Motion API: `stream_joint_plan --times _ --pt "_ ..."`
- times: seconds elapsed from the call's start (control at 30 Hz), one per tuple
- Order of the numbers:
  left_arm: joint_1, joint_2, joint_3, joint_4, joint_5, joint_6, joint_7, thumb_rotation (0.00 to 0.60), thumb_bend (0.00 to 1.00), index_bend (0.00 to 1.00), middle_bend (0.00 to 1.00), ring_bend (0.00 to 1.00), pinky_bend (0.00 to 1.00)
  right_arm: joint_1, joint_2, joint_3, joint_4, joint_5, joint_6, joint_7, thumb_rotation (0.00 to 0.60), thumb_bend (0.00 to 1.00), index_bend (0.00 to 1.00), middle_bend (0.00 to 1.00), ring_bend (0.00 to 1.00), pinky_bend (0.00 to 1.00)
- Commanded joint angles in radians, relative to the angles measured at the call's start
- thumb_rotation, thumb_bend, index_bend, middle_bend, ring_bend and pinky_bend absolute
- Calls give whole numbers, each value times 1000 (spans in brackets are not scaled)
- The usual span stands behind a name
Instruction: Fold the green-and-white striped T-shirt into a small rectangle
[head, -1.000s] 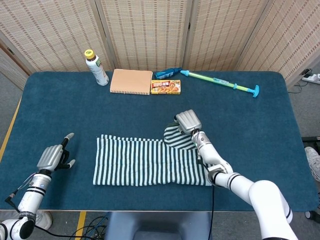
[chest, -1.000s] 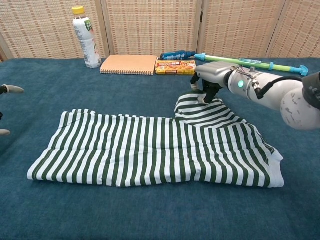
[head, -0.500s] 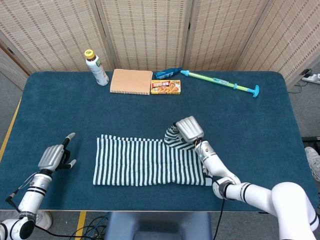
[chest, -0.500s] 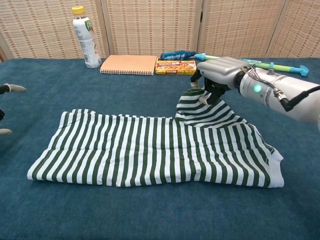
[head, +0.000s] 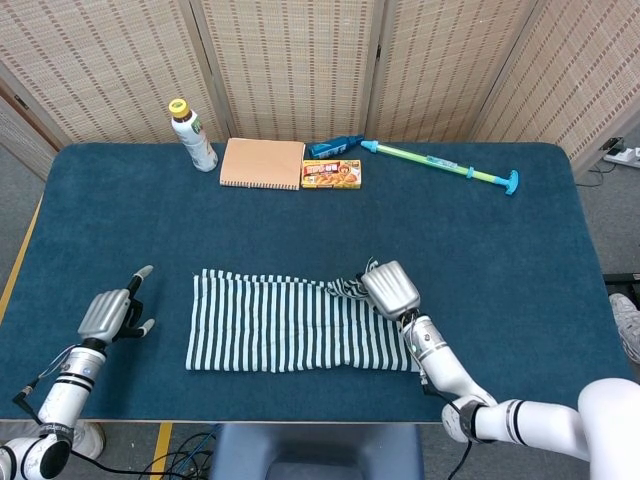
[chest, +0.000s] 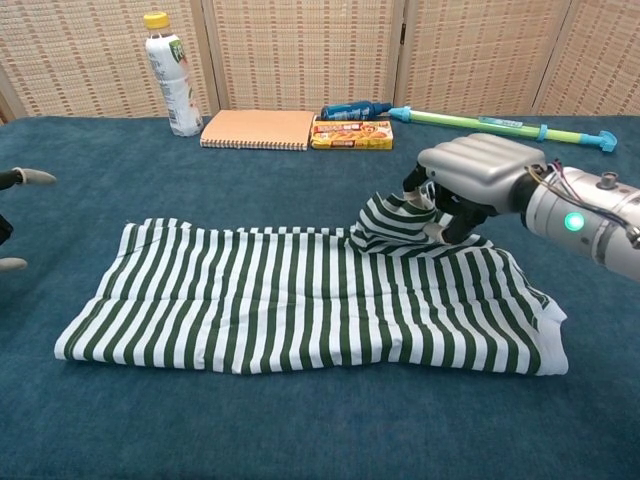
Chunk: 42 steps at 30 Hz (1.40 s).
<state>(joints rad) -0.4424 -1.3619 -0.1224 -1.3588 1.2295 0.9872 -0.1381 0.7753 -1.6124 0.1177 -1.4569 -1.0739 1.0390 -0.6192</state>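
The green-and-white striped T-shirt (head: 290, 325) (chest: 300, 300) lies as a long folded band across the near middle of the blue table. My right hand (head: 390, 288) (chest: 470, 180) grips its sleeve at the far right corner and holds that fabric lifted and pulled over the shirt body. My left hand (head: 108, 313) rests on the table well left of the shirt, fingers apart and holding nothing; only its fingertips (chest: 28, 177) show at the chest view's left edge.
Along the far edge stand a bottle (head: 192, 135) (chest: 170, 72), a tan notebook (head: 262, 162) (chest: 258, 129), a snack box (head: 331, 174) (chest: 350, 134), a blue object (head: 335, 146) and a green-and-blue stick toy (head: 440, 165) (chest: 500, 125).
My right hand has carried the gripped sleeve toward the near edge and slightly right, folding it over the shirt. The left hand has stayed still.
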Motion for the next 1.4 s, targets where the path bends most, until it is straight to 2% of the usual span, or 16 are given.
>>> stream_joint_plan --times 0.03,0.23,0.4,0.5,0.63,0.93,1.1,1.23,1.4 --pt "-1 -2 0 1 0 -1 0 600 328 0 879 844 958 -23 2 -26 -39 2 30 -45 600 451 575 989 1000 1000" --pt "-2 -5 3 4 1 -5 0 600 329 0 879 844 958 -52 1 -61 -85 -16 55 -74 600 452 561 987 1000 1000" --pt "-3 -6 3 6 1 -7 0 600 329 0 879 844 958 -71 14 -93 -128 -46 60 -85 600 445 281 972 1000 1000" --pt "-2 -6 4 7 1 -7 -2 600 328 0 879 843 958 -81 23 -107 -148 -64 62 -87 600 439 156 970 1000 1000" --pt "-1 -7 5 9 2 -8 -5 600 328 0 879 844 958 -93 42 -124 -179 -95 66 -82 600 435 105 970 1000 1000" --pt "0 -1 1 8 4 -4 -11 600 328 0 879 844 958 -140 115 -133 -246 -210 134 -8 600 436 115 970 1000 1000" --pt "-1 5 -1 1 6 -2 -9 600 329 0 879 844 958 -162 133 -111 -231 -206 151 32 600 465 273 970 1000 1000" --pt "-3 8 -3 -4 7 1 -5 600 328 0 880 844 958 -173 138 -96 -205 -179 142 45 600 528 368 969 1000 1000" --pt "-8 11 -1 -8 10 2 16 600 328 0 879 844 958 -174 130 -88 -165 -131 93 55 600 583 427 969 1000 1000"
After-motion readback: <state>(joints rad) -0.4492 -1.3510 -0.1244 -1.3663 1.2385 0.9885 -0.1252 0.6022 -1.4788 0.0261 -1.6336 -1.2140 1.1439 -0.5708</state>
